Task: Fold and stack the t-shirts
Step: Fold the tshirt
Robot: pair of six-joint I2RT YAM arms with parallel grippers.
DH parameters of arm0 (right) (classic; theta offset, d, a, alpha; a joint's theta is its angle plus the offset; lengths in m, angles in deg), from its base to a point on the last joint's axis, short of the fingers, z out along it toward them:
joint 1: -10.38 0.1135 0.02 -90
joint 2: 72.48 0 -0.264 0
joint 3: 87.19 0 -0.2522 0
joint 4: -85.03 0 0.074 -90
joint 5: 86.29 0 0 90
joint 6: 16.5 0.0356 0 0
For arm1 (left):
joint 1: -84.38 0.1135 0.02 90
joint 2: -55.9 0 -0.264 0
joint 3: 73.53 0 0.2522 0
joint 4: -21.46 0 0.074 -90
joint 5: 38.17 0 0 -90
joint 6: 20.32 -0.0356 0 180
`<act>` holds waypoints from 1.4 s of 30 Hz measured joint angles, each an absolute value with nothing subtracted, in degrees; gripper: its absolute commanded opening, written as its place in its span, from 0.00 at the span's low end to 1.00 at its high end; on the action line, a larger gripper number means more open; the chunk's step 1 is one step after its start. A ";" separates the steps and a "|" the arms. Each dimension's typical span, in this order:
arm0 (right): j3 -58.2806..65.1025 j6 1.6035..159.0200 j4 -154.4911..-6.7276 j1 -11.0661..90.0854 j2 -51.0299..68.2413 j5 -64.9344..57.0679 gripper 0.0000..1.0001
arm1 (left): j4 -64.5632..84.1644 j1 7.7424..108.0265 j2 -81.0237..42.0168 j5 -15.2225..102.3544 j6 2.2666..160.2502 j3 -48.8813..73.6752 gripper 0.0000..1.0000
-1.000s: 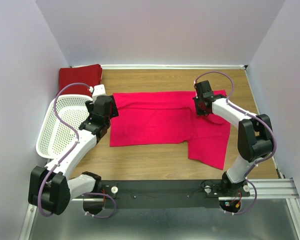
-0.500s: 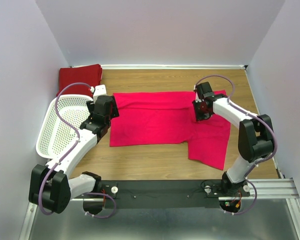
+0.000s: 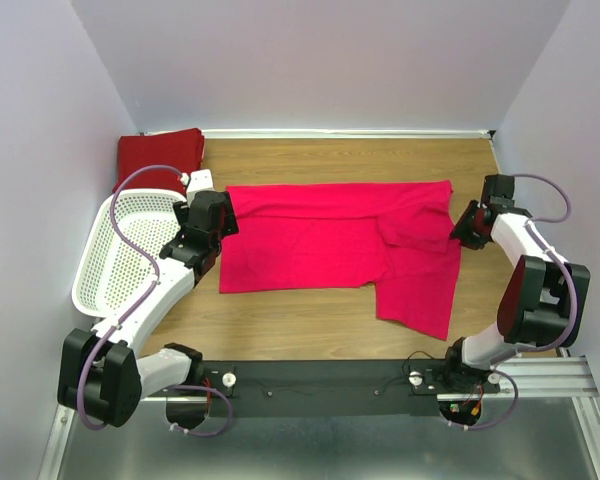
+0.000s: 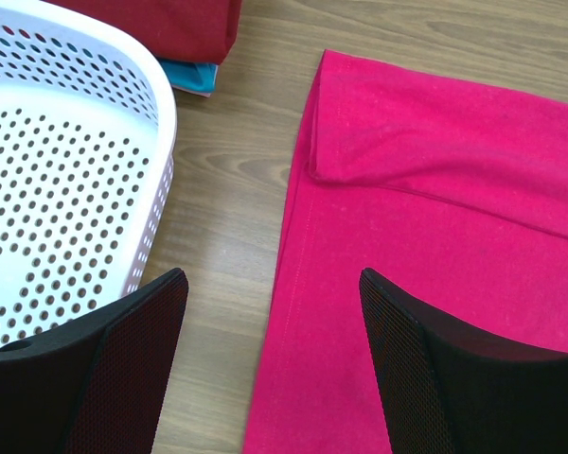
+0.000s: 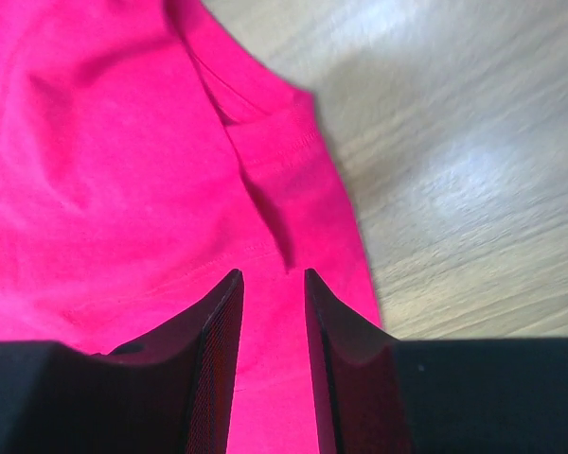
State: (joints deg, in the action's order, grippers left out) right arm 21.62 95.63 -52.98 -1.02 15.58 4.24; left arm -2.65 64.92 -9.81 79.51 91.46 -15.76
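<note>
1. Three t-shirts show. The crimson-pink shirt [image 3: 320,245] lies spread in the middle of the worktop [image 3: 310,325]. The darker red shirt [image 3: 160,155] sits folded in the far left corner, and the teal shirt [image 4: 191,78] peeks out beneath it as only an edge.
2. The pink shirt's long axis runs left to right across the worktop. Its stitched hem faces left toward the white basket [image 3: 95,275], so the neck end probably points right. Its far strip is doubled over toward the near side. A flap at the right end reaches toward the near edge.
3. The fabric looks thin, light and limp. It should crease where it is laid, drag against the wood and sag between two held points.
4. The best holds are likely the edges and corners: the left hem corners, and the right-end corners by the doubled strip. A pinch in mid-cloth would only bunch it.
5. The left gripper [image 4: 275,355] hangs over the hem's left edge with its jaws spread wide, holding nothing.
6. The right gripper [image 5: 272,303] sits over the shirt's right border. Its jaws are only narrowly parted and nothing shows between them.
</note>
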 measured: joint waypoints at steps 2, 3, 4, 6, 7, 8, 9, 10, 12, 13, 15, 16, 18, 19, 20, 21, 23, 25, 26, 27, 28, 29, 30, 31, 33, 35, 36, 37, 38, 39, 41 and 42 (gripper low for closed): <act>23.67 97.16 -54.24 -2.09 15.60 2.63 0.39 | -2.67 64.92 -9.81 79.44 91.44 -15.76 0.82; 24.28 97.55 -54.73 -2.44 15.62 1.95 0.39 | -2.65 64.92 -9.81 79.42 91.44 -15.76 0.81; 24.96 97.94 -55.29 -2.74 15.71 1.18 0.39 | -2.65 64.92 -9.81 79.42 91.42 -15.76 0.81; 25.94 98.45 -56.60 -3.46 16.23 -0.26 0.38 | -2.65 64.92 -9.81 79.42 91.31 -15.76 0.81; 26.34 98.60 -57.37 -3.75 16.58 -0.83 0.38 | -2.67 64.92 -9.81 79.40 91.28 -15.76 0.81; 26.58 98.80 -57.98 -4.03 16.97 -1.48 0.38 | -2.65 64.92 -9.81 79.40 91.28 -15.76 0.81; 26.77 98.95 -58.57 -4.23 17.50 -2.10 0.38 | -2.65 64.92 -9.81 79.40 91.28 -15.76 0.81; 26.88 98.99 -59.05 -4.34 17.98 -2.40 0.38 | -2.67 64.92 -9.79 79.40 91.28 -15.76 0.81; 27.17 98.99 -59.95 -4.38 19.07 -3.30 0.38 | -2.65 64.92 -9.81 79.40 91.28 -15.76 0.82; 27.32 98.97 -60.39 -4.36 19.58 -3.78 0.38 | -2.65 64.92 -9.81 79.38 91.26 -15.76 0.81; 27.65 98.97 -61.24 -4.36 20.45 -5.02 0.36 | -2.65 64.92 -9.81 79.38 91.28 -15.76 0.81; 27.76 98.97 -61.52 -4.36 20.56 -5.20 0.34 | -2.65 64.92 -9.79 79.38 91.28 -15.76 0.81; 27.89 98.95 -62.00 -4.36 20.82 -5.55 0.30 | -2.65 64.92 -9.81 79.36 91.26 -15.76 0.82; 27.98 98.99 -62.18 -4.36 20.91 -5.66 0.27 | -2.65 64.92 -9.81 79.36 91.26 -15.76 0.81; 28.13 98.93 -62.29 -4.36 20.95 -5.83 0.21 | -2.65 64.92 -9.79 79.36 91.26 -15.76 0.81; 28.24 98.86 -62.35 -4.36 20.95 -5.96 0.17 | -2.65 64.92 -9.79 79.36 91.26 -15.76 0.82; 28.44 98.99 -62.51 -4.36 20.95 -6.05 0.07 | -2.65 64.92 -9.81 79.33 91.24 -15.76 0.82; 28.59 99.04 -62.59 -4.38 20.95 -6.07 0.01 | -2.65 64.92 -9.81 79.33 91.26 -15.76 0.81; 28.61 99.02 -62.66 -4.36 20.95 -6.07 0.01 | -2.65 64.92 -9.81 79.31 91.24 -15.76 0.82; 28.63 99.06 -62.70 -4.38 20.89 -6.07 0.01 | -2.65 64.92 -9.81 79.31 91.26 -15.76 0.81; 28.70 99.08 -62.75 -4.36 20.82 -6.07 0.01 | -2.65 64.92 -9.79 79.29 91.24 -15.76 0.81; 28.87 99.21 -62.75 -4.36 20.54 -6.07 0.01 | -2.65 64.92 -9.79 79.29 91.24 -15.76 0.81; 29.05 99.36 -62.75 -4.36 20.30 -6.07 0.01 | -2.65 64.92 -9.81 79.29 91.26 -15.76 0.81; 29.48 99.56 -62.77 -4.36 19.62 -6.10 0.01 | -2.65 64.92 -9.79 79.29 91.24 -15.76 0.82; 30.14 99.93 -62.68 -4.36 18.31 -6.18 0.01 | -2.65 64.92 -9.81 79.27 91.26 -15.76 0.81; 30.45 100.35 -62.66 -4.36 17.17 -6.25 0.01 | -2.65 64.92 -9.81 79.25 91.26 -15.76 0.82; 30.49 100.57 -62.66 -4.38 16.69 -6.27 0.01 | -2.65 64.92 -9.81 79.25 91.24 -15.76 0.82; 30.49 100.76 -62.66 -4.36 16.25 -6.29 0.01 | -2.65 64.92 -9.79 79.25 91.24 -15.76 0.81; 30.51 100.98 -62.66 -4.36 15.93 -6.40 0.01 | -2.65 64.92 -9.81 79.25 91.24 -15.76 0.82; 30.58 101.14 -62.68 -4.36 15.73 -6.49 0.01 | -2.65 64.92 -9.81 79.22 91.20 -15.76 0.82; 30.97 101.64 -62.64 -4.36 15.36 -6.77 0.01 | -2.65 64.92 -9.81 79.20 91.09 -15.76 0.82; 31.28 101.99 -62.55 -4.36 15.20 -6.99 0.01 | -2.65 64.92 -9.81 79.20 91.07 -15.76 0.81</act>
